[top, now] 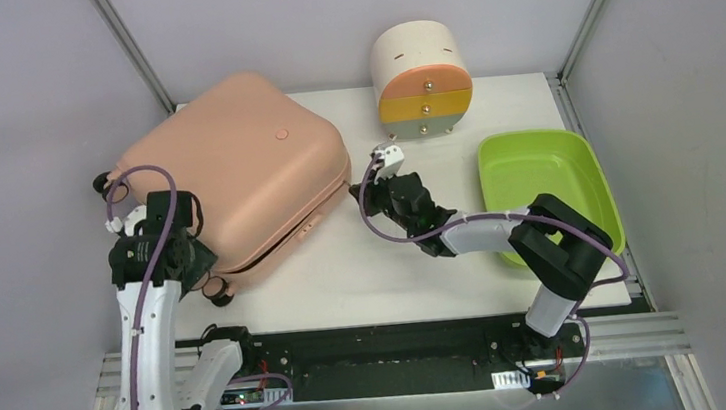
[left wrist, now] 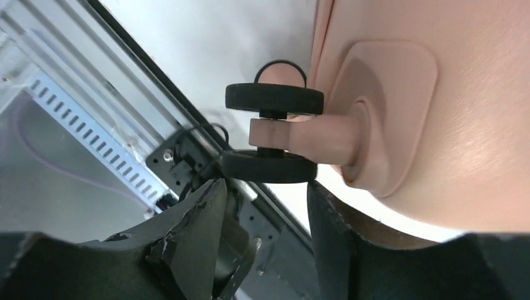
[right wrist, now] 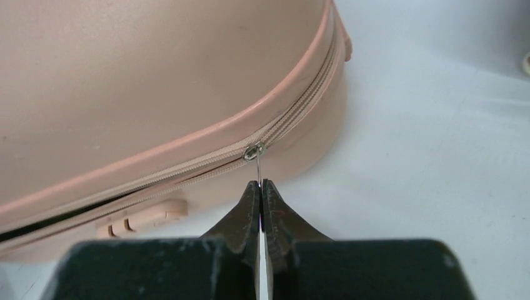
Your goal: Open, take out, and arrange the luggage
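The luggage (top: 235, 172) lies flat on the left half of the table (top: 386, 273), lid shell up, its wheels toward the left and near sides. At its right corner the zipper slider (right wrist: 253, 151) sits on the seam, and a thin metal zipper pull (right wrist: 257, 169) runs from it straight into the right gripper (right wrist: 260, 187), whose jaws are pressed together on the pull. Toward the near side of the slider a dark slit shows between the two shells.

At the near left corner, the left gripper (left wrist: 265, 209) has its jaws about half spread with nothing between them. A double wheel (left wrist: 275, 99) on its pink stem sits just beyond the gap, and one finger (left wrist: 331, 225) lies close along the shell; I cannot tell whether it touches.

Far right of the luggage stands a cream drawer unit (top: 422, 79). A lime-green tray (top: 548, 187) rests on the table's right side.
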Robot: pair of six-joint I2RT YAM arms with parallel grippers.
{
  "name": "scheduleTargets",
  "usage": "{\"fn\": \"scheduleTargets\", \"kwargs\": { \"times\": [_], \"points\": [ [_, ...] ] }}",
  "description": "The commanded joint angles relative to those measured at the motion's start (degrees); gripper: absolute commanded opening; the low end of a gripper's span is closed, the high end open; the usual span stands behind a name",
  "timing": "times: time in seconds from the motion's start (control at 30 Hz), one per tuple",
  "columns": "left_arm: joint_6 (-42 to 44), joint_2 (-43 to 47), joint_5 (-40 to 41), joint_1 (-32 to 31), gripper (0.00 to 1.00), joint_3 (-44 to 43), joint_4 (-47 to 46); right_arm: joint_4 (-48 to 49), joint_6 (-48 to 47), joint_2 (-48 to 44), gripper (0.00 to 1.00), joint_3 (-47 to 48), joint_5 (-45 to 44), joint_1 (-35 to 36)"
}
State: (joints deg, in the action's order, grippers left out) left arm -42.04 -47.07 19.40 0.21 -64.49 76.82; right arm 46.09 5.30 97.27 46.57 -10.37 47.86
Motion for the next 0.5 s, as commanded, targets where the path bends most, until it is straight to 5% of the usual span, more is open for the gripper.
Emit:
{"fn": "scheduleTargets", "kwargs": {
  "times": [0.0,0.17,0.47],
  "points": [
    [-7.3,-3.1,12.5,1.5,0.56,-5.4,-6.0,-0.4,-1.2,-3.2,0.00,-2.4,-6.3,0.4],
    [-9.0,0.0,12.1,1.6,0.69,-4.4,-6.2,-1.6,-1.2,-4.8,0.00,-5.0,-6.3,1.1],
    [-8.3,-12.7,12.4,2.4,0.72,-10.9,-6.4,0.4,-1.2,-6.1,0.00,-7.9,-6.3,5.4]
  ]
}}
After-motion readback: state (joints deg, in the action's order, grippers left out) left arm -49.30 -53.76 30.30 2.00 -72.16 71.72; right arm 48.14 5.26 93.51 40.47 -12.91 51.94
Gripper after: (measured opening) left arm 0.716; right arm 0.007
